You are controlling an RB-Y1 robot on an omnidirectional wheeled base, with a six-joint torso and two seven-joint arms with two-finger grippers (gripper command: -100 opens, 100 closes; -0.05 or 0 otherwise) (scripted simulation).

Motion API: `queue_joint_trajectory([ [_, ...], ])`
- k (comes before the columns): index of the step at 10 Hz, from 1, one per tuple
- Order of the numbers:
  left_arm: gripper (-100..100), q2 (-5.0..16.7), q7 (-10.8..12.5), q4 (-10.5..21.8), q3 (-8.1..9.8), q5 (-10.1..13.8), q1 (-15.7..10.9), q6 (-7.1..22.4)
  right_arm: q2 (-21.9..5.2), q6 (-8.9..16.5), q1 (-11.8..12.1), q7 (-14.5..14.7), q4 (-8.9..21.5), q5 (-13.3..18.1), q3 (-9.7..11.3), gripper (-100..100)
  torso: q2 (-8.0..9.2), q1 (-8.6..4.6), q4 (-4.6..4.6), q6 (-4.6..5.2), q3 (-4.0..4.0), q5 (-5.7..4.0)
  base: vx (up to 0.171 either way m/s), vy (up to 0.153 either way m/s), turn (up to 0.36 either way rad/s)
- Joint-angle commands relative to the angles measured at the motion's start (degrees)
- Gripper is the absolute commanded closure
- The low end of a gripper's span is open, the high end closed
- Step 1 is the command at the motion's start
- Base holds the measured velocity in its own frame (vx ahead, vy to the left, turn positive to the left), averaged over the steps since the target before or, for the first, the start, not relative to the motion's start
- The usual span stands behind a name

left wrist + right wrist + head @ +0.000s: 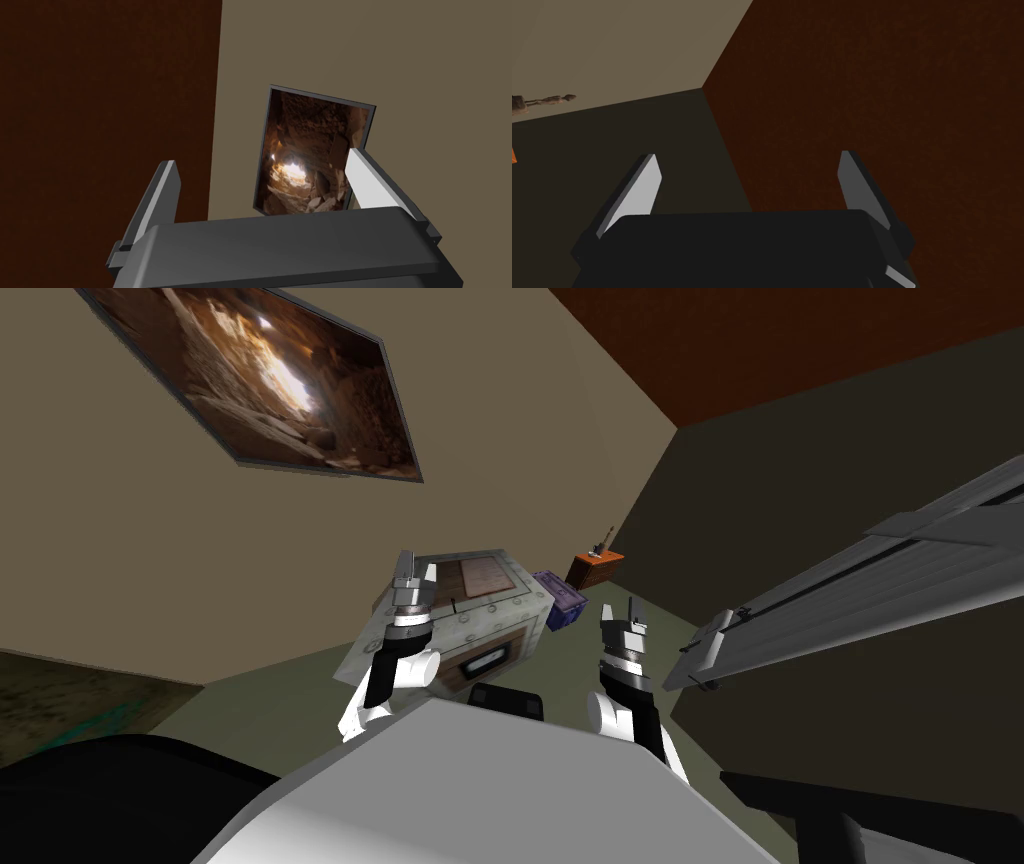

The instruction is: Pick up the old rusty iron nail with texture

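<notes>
On my head camera, a framed picture (262, 380) hangs on the beige wall at far left. Next comes my left gripper (412, 568), raised over the left corner of a riveted grey crate (500, 623) as that camera sees it. On its own wrist camera the two fingers (161, 192) stand wide apart with nothing between them.

The crate sits on the olive floor (270, 708), with wooden panels set into its top and front. Just beside its right corner is a small purple box (560, 600). Beyond that, near the room's corner, is a low orange stand (592, 568). A brown figurine (601, 542) stands on the stand's top, leaning a little, well apart from both grippers. I cannot tell which edge of the top it is closer to.

My right wrist camera catches the same figurine (546, 100) as a slender brown shape on a blocky base. It lies far beyond the fingers and off to one side, with a sliver of the orange stand (513, 155) near it.

My right gripper (622, 620) is held up to the right of the crate and the purple box. Its fingers (639, 192) are parted wide and empty. Farthest right, a long grey panel (850, 578) runs slantwise across the dark wall.
</notes>
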Motion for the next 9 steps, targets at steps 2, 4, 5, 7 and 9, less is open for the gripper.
queue_joint_trajectory([
  [2, -100, 3.3, -0.3, 0.2, 0.08, -1.0, 1.9, 0.3, 0.0, 0.0, 0.0, 0.0, 0.0, 0.0, 0.0, 0, 0.03, 0.01, 0.01, 0.0, 0.02, 0.0, -0.007, 0.001, -0.013],
  [4, -100, 5.7, -0.7, 0.5, 0.25, -2.4, 4.8, 0.7, 0.0, 0.0, 0.0, 0.0, 0.0, 0.0, 0.0, 0, 0.03, 0.04, 0.01, 0.0, 0.02, 0.01, -0.008, 0.009, -0.032],
  [5, -100, 5.7, -0.7, 0.5, 0.25, -2.4, 4.8, 0.7, 0.0, 0.0, 0.0, 0.0, 0.0, 0.0, 0.0, 0, 0.06, 0.07, 0.01, 0.0, 0.03, 0.02, -0.008, 0.011, -0.035],
  [7, -100, 5.7, -0.7, 0.5, 0.25, -2.4, 4.8, 0.7, 0.0, 0.0, 0.0, 0.0, 0.0, 0.0, 0.0, 0, 0.02, 0.02, 0.01, 0.0, 0.01, 0.01, 0.004, -0.005, 0.01],
  [9, -100, 5.7, -0.7, 0.5, 0.25, -2.4, 4.8, 0.7, 0.0, 0.0, 0.0, 0.0, 0.0, 0.0, 0.0, 0, -0.03, -0.03, 0.0, 0.0, -0.01, -0.01, 0.003, -0.004, 0.011],
])
